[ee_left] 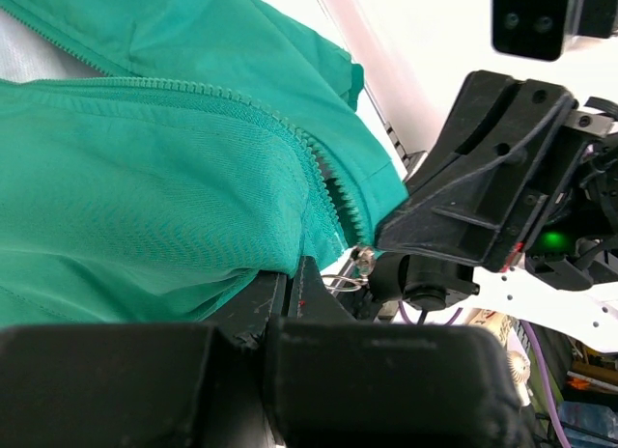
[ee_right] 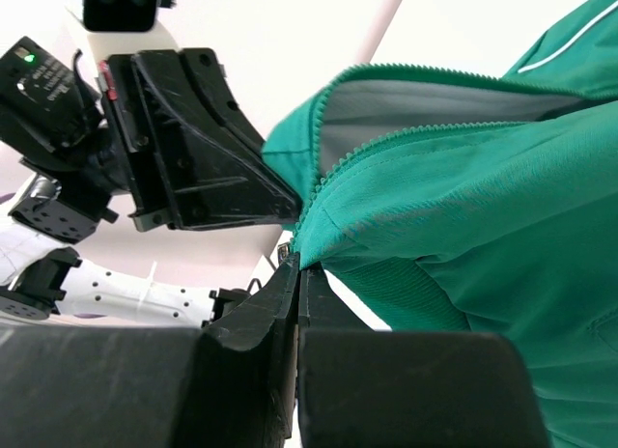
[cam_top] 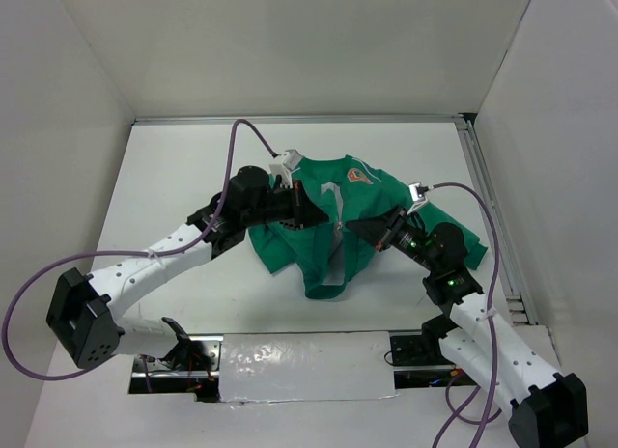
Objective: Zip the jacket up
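Note:
The green jacket [cam_top: 372, 202] lies rumpled mid-table, front up, with the orange chest patch [cam_top: 358, 175] showing. Its zipper [cam_top: 338, 231] runs down the middle and is partly open. My left gripper [cam_top: 314, 216] comes in from the left and my right gripper [cam_top: 355, 226] from the right, tips close together at the zipper. In the left wrist view the left gripper [ee_left: 294, 274] is shut on the green fabric [ee_left: 145, 197] beside the zipper teeth [ee_left: 333, 192]; a small metal slider with a ring [ee_left: 355, 270] sits just past its tip. The right gripper [ee_right: 297, 265] is shut on the jacket's front edge [ee_right: 435, 226].
White walls enclose the table on three sides, with a metal rail [cam_top: 492, 216] along the right edge. A purple cable [cam_top: 237, 149] loops over the left arm and another [cam_top: 483, 202] over the right. A taped plate [cam_top: 299, 366] lies between the arm bases.

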`<action>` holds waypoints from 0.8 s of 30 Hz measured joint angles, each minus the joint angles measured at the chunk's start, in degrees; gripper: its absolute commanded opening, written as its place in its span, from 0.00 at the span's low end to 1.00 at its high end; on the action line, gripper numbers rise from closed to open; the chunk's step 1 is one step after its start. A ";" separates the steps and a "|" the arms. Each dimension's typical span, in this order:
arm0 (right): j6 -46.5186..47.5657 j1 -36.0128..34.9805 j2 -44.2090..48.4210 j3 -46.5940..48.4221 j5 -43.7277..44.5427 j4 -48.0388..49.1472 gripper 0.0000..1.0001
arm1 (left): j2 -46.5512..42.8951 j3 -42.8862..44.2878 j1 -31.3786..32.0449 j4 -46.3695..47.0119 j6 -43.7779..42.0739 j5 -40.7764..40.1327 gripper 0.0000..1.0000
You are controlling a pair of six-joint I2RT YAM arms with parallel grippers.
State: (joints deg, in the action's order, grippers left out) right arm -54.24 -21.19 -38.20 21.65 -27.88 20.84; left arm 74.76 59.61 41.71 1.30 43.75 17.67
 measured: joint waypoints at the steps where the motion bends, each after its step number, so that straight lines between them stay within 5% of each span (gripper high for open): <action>1: -0.20 0.00 -0.07 0.00 0.02 0.35 0.00 | 0.07 0.00 0.00 -0.02 0.00 -0.02 0.00; 24: 1.57 0.20 -0.90 1.38 0.22 -2.99 0.00 | -1.07 -0.92 -0.02 0.22 0.17 -0.96 0.00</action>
State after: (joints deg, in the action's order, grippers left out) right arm -52.66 -20.99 -39.09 23.03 -27.66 17.85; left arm 73.69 58.70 41.69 1.52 43.92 16.71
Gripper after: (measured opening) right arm 0.009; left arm 0.043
